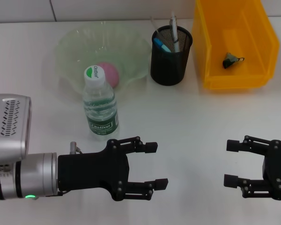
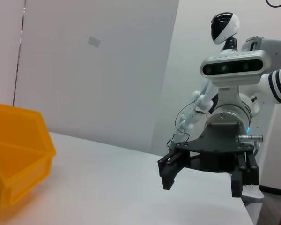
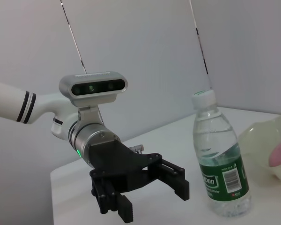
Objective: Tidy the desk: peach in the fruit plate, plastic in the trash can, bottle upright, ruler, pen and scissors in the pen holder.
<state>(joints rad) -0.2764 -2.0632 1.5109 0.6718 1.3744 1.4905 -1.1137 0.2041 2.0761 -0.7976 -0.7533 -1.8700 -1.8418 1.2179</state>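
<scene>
Head view looks down on table [image 1: 187,122]; wrist views low, level, facing each other across it.

Frame edge crops the right tool [image 1: 232,163].

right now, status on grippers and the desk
Left gripper open, empty, low near the bottle. Right gripper open, empty. Bottle upright, peach in plate, pens in holder. Nothing blocking.
</scene>
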